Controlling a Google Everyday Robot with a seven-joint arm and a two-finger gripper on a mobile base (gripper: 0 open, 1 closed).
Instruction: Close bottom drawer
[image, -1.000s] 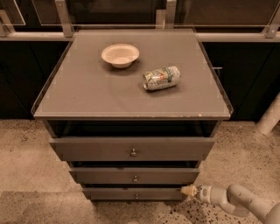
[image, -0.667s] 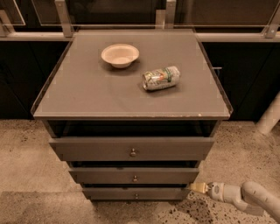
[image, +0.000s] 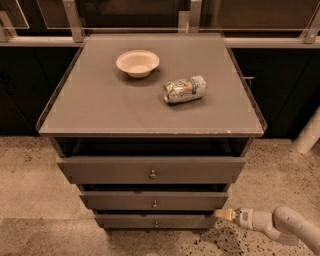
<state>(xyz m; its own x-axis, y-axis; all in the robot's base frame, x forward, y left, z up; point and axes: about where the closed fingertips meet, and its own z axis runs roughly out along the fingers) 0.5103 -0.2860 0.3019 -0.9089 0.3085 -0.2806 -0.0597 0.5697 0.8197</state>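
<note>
The desk (image: 100, 100) is a grey cabinet with three drawers stacked under its top. All three stand pulled out a little, each with a dark gap above its front. The widest drawer (image: 100, 170) is uppermost and the mid-width drawer (image: 115, 201) sits below it. The bottom drawer (image: 125, 220) lies lowest, just above the speckled floor, and has the slimmest front.

It looks like a stiff, flat-faced panel on slides, likely light. A straight push should send it home, so no grip is needed. The flat front near its middle seems the best place to press, since a push at one end may rack it.

The pincer (image: 226, 215) sits low at the right, at the drawer's right end. I cannot tell whether it touches the front, but it is partly apart and still opening.

On the desk rest a cream bowl (image: 137, 62) and a dented can (image: 184, 89) lying on its side. The can's label is green and white, and its writing is not legible. The drawer's small round knob (image: 156, 223) is at its centre.
</note>
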